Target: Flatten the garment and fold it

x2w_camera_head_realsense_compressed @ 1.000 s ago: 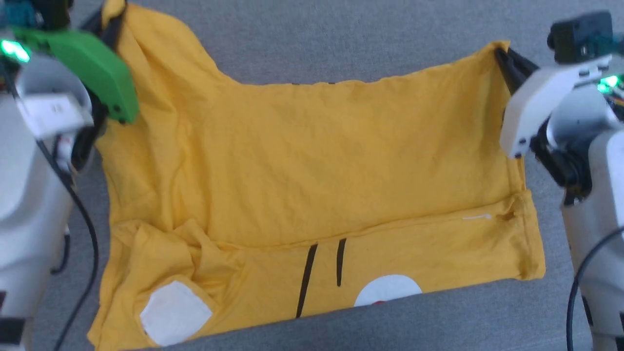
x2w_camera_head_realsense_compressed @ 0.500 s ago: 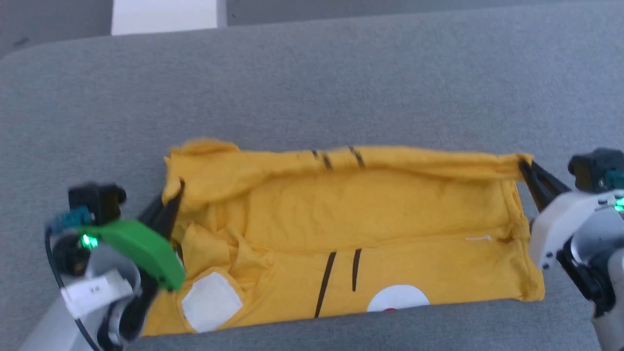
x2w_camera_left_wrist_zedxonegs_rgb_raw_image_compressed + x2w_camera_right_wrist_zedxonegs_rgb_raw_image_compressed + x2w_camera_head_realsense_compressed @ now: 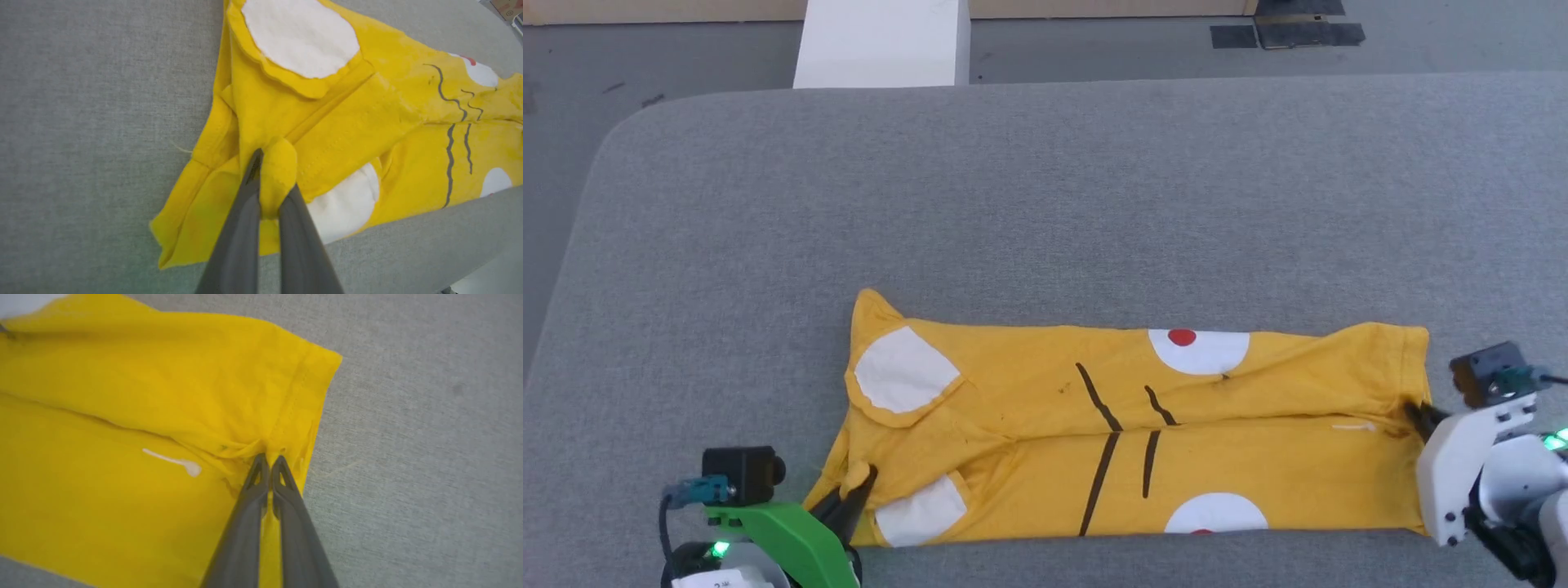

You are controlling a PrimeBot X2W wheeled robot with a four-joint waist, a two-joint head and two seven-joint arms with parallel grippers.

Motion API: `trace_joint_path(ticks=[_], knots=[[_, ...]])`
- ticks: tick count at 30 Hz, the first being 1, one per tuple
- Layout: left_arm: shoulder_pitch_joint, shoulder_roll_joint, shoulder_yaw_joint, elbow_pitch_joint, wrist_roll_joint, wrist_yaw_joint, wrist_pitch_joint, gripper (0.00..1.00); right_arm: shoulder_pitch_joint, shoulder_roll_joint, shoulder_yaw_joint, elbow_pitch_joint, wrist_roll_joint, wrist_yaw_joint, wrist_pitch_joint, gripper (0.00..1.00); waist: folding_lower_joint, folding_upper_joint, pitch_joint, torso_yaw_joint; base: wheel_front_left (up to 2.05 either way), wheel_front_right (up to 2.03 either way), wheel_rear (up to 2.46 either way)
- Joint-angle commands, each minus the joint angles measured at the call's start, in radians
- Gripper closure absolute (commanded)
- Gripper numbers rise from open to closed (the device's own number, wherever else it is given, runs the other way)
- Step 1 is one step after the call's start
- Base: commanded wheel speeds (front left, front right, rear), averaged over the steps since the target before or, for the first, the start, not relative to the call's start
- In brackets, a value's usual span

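The yellow garment [image 3: 1094,425] lies folded lengthwise on the grey table, its white patches, red dot and dark stripes facing up. At its left end my left gripper [image 3: 856,488] is shut on a bunched lump of yellow cloth [image 3: 278,171]. My right gripper [image 3: 1414,412] is shut on the hem at the garment's right end, where the folded edge meets the lower layer [image 3: 267,451]. Both cloth layers rest on the table, with a seam running across the middle.
The grey table [image 3: 1045,204] stretches far beyond the garment, with a rounded back-left corner. A white box [image 3: 882,45] stands on the floor behind it. The garment's near edge sits close to the table's front edge [image 3: 429,245].
Both grippers have carried the garment's held edge over toward me, laying the top half down on the lower half. The head camera has also tilted up, so the whole picture has shifted.
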Motion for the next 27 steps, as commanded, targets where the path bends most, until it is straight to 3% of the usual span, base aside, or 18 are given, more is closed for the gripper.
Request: trace_joint_path(ticks=[1,8,9,10,11,12,17,23,27], knots=[[0.004,-0.006,-0.005,0.014,0.004,-0.004,0.000,1.00,0.010,0.004,0.014,0.014,0.001,-0.001,0.006,1.00,0.0001,0.0000,0.004,0.004,0.00,0.00,0.00],[-0.039,-0.038,-0.030,0.101,0.022,-0.028,-0.018,1.00,-0.012,0.035,0.025,0.101,0.007,-0.001,0.033,1.00,0.0001,0.0000,0.010,0.002,0.00,0.00,0.00],[-0.043,-0.043,-0.030,0.109,0.024,-0.027,-0.024,0.62,-0.014,0.039,0.021,0.108,0.008,-0.001,0.035,0.93,0.0001,0.0000,0.008,0.001,0.00,0.00,0.00],[-0.047,-0.049,-0.030,0.117,0.025,-0.027,-0.029,0.22,-0.014,0.045,0.013,0.111,0.012,-0.001,0.035,0.62,0.0001,0.0000,0.005,-0.001,0.00,0.00,0.00],[-0.048,-0.054,-0.029,0.122,0.024,-0.027,-0.036,0.00,-0.013,0.050,0.005,0.113,0.016,-0.001,0.035,0.04,0.0001,0.0000,0.001,-0.002,0.00,0.00,0.00],[-0.050,-0.060,-0.028,0.125,0.026,-0.026,-0.046,0.00,-0.010,0.054,-0.004,0.113,0.019,-0.001,0.035,0.00,0.0001,0.0000,-0.004,-0.002,0.00,0.00,0.00],[-0.056,-0.092,-0.010,0.134,0.069,0.002,-0.152,0.00,0.033,0.082,-0.072,0.069,0.046,-0.001,0.028,0.00,0.0001,0.0000,-0.037,0.002,0.00,0.00,0.00],[-0.077,-0.139,0.031,0.134,0.154,0.046,-0.349,0.00,0.137,0.144,-0.184,-0.068,0.065,-0.001,0.022,0.00,0.0001,0.0000,-0.073,0.017,0.00,0.00,0.00],[-0.113,-0.164,0.070,0.143,0.237,0.073,-0.394,0.00,0.177,0.199,-0.234,-0.163,0.066,-0.001,-0.024,0.00,0.0001,0.0000,-0.083,0.024,0.00,0.00,0.00]])
